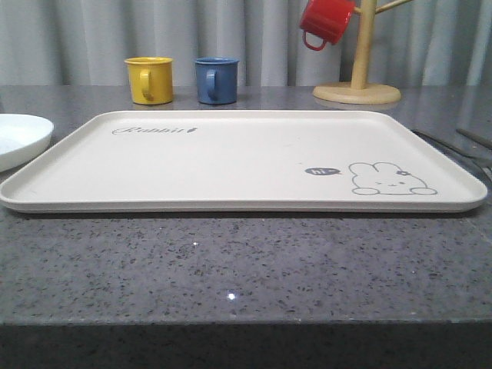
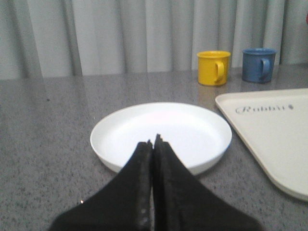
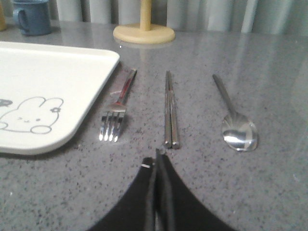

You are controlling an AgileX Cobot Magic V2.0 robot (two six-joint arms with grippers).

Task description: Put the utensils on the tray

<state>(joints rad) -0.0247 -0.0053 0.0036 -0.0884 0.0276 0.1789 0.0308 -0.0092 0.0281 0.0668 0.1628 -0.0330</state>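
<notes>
The cream tray with the rabbit drawing lies flat in the middle of the table, with nothing on it. On the grey table beside the tray's rabbit end lie a silver fork, a pair of chopsticks and a spoon, side by side. My right gripper hovers just short of the chopsticks' near ends, shut and holding nothing. My left gripper is shut too, empty, at the near edge of the white plate. The tray's corner lies beside that plate.
A yellow mug and a blue mug stand behind the tray. A wooden mug tree at the back right carries a red mug. The round white plate sits left of the tray. Grey curtains close the back.
</notes>
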